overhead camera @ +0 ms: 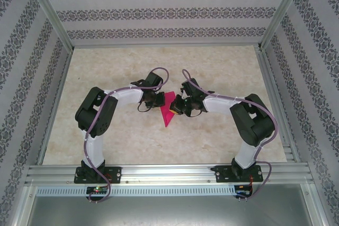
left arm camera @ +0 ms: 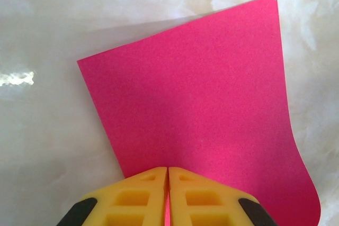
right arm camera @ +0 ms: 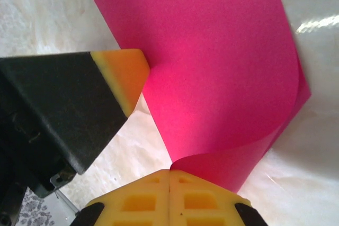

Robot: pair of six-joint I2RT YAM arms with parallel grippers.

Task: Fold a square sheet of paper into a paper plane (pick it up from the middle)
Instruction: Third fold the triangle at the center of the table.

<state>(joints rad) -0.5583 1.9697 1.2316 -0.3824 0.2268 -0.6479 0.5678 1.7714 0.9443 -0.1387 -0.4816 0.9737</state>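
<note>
One sheet [overhead camera: 168, 110], two grippers [left arm camera: 168, 169] [right arm camera: 169, 172].

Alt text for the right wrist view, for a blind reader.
A pink sheet of paper curls up from the right gripper, whose yellow fingers are shut on it. The left gripper touches its edge, over a pale table.

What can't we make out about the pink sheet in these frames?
- Top view: thin magenta-pink paper sheet is too small to read its creases.
- Left wrist: near edge is hidden behind the left hand.
- Right wrist: far edge is cut by the frame top; the pinch point is hidden behind the right hand.
</note>
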